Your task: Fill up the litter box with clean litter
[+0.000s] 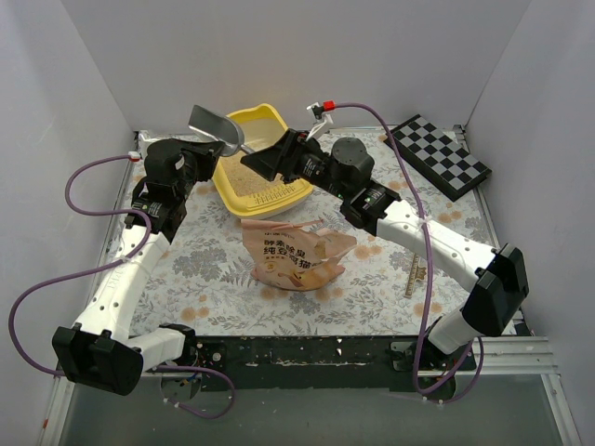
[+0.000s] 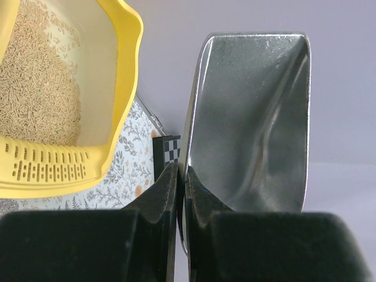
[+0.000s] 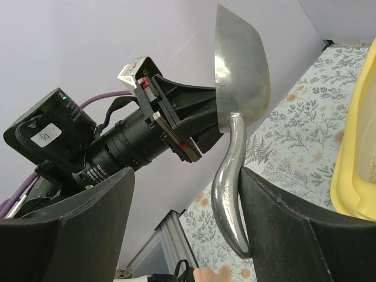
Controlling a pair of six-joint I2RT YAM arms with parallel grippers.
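The yellow litter box (image 1: 279, 193) stands at the back centre with pale beige litter (image 1: 253, 175) covering part of its floor; both show in the left wrist view, box (image 2: 120, 88) and litter (image 2: 35, 88). My left gripper (image 1: 226, 147) (image 2: 182, 175) is shut on the side wall of the silver metal scoop (image 1: 211, 124) (image 2: 252, 117), held in the air left of the box; its bowl looks empty. My right gripper (image 1: 262, 164) (image 3: 187, 176) is open around the scoop's handle (image 3: 229, 194), which lies against its right finger (image 3: 282, 223).
A crinkled orange-pink bag (image 1: 293, 253) lies on the floral cloth in front of the box. A black-and-white checkered board (image 1: 439, 154) lies at the back right. White walls close the back and both sides. A wooden ruler (image 1: 415, 275) lies by the right arm.
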